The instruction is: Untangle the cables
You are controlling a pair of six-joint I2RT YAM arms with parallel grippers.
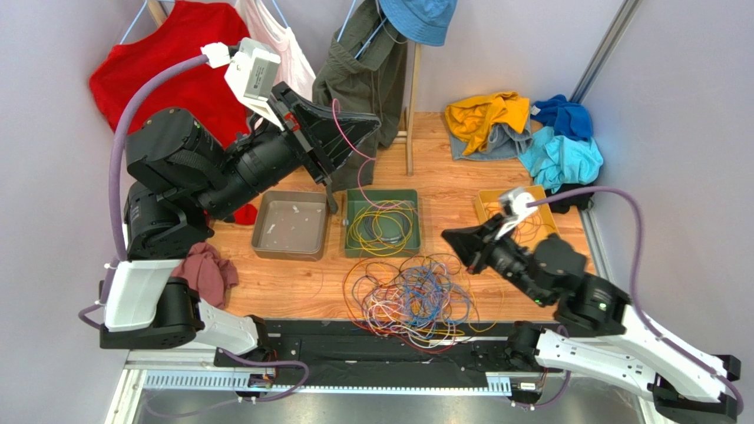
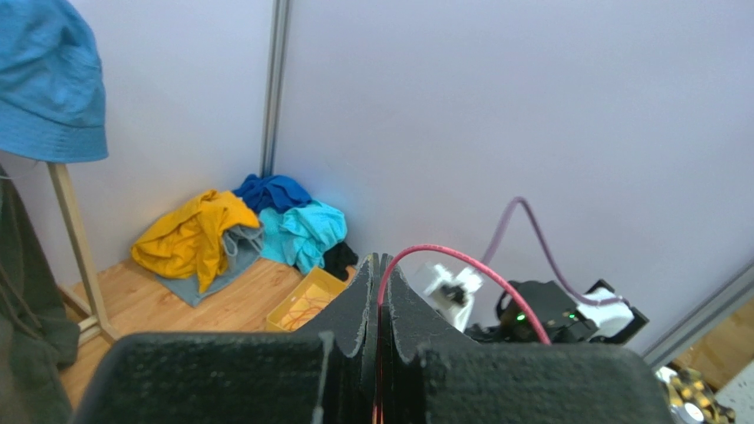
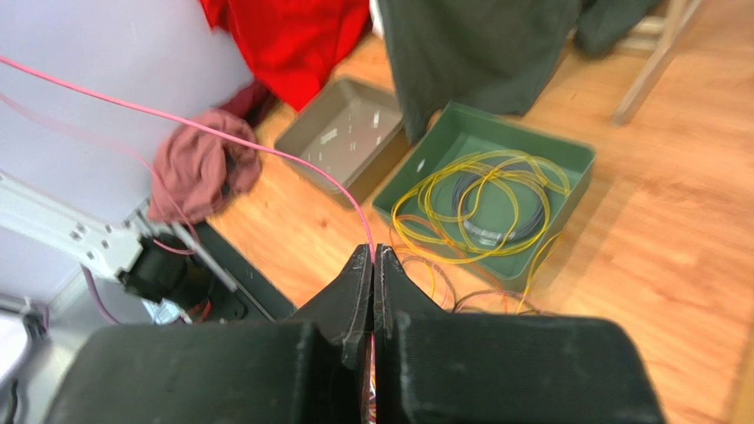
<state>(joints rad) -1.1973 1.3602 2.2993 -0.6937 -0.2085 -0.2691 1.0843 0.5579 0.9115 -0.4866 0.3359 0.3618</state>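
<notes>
Evidently little is finished: yellow and dark wire coils (image 1: 380,228) are laid in the green plastic tray (image 1: 382,193), while the many-coloured tangle of thin cables (image 1: 411,296) is left on the wooden table (image 1: 301,283). One thin pink strand (image 2: 442,251) is pinched tightly by the left gripper (image 2: 378,265) and the right gripper (image 3: 372,256).

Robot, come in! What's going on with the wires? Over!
Left gripper raised, shut on pink cable. Right gripper shut on pink cable too. Big tangle on table. Nothing in the way.
</notes>
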